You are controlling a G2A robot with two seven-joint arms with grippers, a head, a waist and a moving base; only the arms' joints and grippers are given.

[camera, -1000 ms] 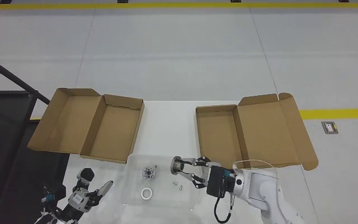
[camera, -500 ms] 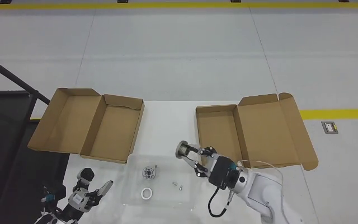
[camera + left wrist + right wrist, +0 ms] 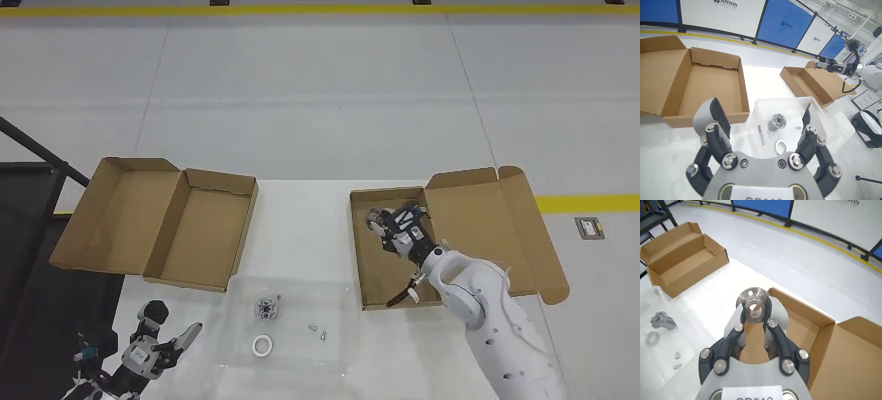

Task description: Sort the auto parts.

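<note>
Over the table's cardboard box [image 3: 381, 272], right gripper [image 3: 755, 313] pinches a flanged hub [image 3: 755, 294]; left gripper [image 3: 762, 113] spread.

White arm [image 3: 492, 312], black cable [image 3: 403, 294], dark fingers [image 3: 719, 115]

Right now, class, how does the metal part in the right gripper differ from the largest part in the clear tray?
The flanged part is clamped in the right gripper over the right cardboard box; the notched part lies loose in the clear tray. The flanged part has a wide smooth disc; the notched part has a slotted head. Both are round grey metal with a central hole.
</note>
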